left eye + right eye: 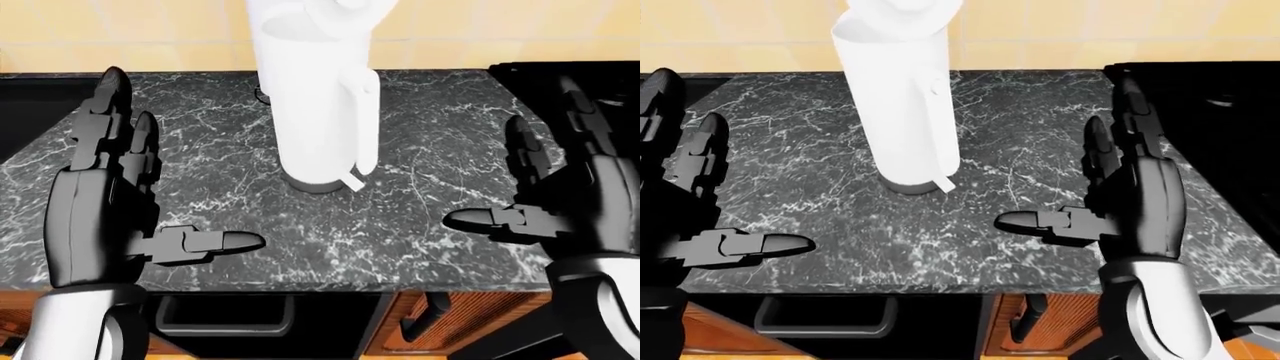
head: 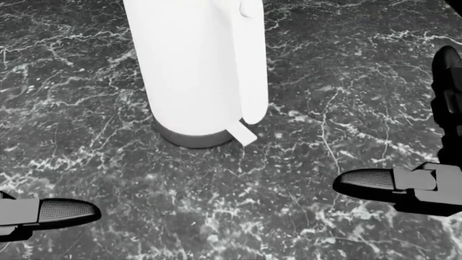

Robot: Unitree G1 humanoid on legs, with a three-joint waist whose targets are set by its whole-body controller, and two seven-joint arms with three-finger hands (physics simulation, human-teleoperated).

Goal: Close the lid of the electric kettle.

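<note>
Your kettle [image 1: 318,105] is tall and narrow, so a sideways shove instead of a downward press on its raised lid [image 1: 340,9] could tip it. It stands far on the counter [image 1: 440,150], between your hands. Left hand [image 1: 105,202] and right hand [image 1: 560,199] hover near, fingers spread, touching nothing.

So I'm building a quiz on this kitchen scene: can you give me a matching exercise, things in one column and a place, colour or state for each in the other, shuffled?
Things:
1. electric kettle
2. left hand
3. right hand
4. counter

Descriptions:
A. dark marble with white veins
B. white, upright, lid raised at the top of the left-eye view
C. open, fingers up, at the left of the left-eye view, clear of the kettle
D. open, fingers up, at the right of the left-eye view, clear of the kettle

Pairs: 1-B, 2-C, 3-D, 4-A
</note>
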